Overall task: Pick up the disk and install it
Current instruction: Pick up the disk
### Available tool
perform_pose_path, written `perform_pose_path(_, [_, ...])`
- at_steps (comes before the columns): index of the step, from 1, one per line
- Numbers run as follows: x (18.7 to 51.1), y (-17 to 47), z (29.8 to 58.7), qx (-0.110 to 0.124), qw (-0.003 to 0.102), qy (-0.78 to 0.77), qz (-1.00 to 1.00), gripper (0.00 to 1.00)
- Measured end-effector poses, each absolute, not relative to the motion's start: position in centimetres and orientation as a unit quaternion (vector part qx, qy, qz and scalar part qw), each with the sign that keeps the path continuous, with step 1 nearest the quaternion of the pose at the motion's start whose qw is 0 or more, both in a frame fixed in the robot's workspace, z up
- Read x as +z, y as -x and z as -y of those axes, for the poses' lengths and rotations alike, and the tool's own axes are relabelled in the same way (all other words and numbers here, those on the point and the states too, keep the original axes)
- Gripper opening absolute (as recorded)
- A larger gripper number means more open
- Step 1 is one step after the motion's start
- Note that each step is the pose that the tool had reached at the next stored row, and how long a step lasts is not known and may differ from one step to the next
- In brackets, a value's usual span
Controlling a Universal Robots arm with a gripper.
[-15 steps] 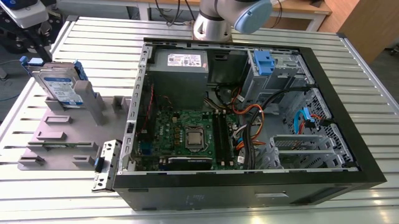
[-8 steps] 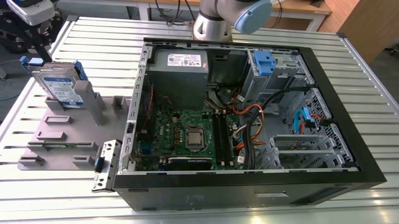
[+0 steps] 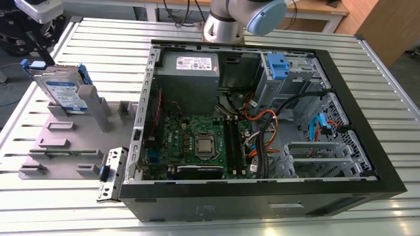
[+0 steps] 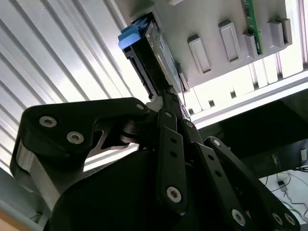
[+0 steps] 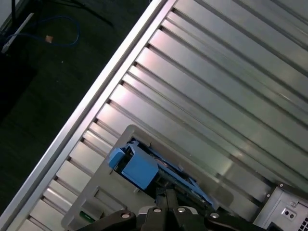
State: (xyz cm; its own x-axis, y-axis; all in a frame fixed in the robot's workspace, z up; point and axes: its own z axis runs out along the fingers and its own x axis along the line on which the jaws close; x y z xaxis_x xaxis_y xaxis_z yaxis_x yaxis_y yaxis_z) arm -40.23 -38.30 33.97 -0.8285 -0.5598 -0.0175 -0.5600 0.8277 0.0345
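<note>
Hovering gripper [image 4: 167, 96], fingers [image 4: 171, 144] pressed together, tips beside upright disk [image 4: 154, 53].

A ribbed silver metal table [image 5: 216, 96] spreads beneath the gripper [image 5: 166, 193], bright with reflected light. Past its edge near the gripper lies dark floor [image 5: 38, 101] with a blue cable [image 5: 72, 29].

Open black metal computer tower case [image 3: 262, 204] lying on ribbed aluminium table [image 3: 98, 39]. Inside: green motherboard [image 3: 196, 142], grey power supply box [image 3: 190, 73], blue-handled grey drive cage [image 3: 279, 69]. Grey plastic fixture tray [image 3: 85, 137] just beside case.
</note>
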Motion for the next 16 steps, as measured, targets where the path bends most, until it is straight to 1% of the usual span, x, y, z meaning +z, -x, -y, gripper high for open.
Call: perform_pose_path(16, [33.96, 40.23, 38.30, 0.019, 0.001, 0.414, -0.910, 0.11])
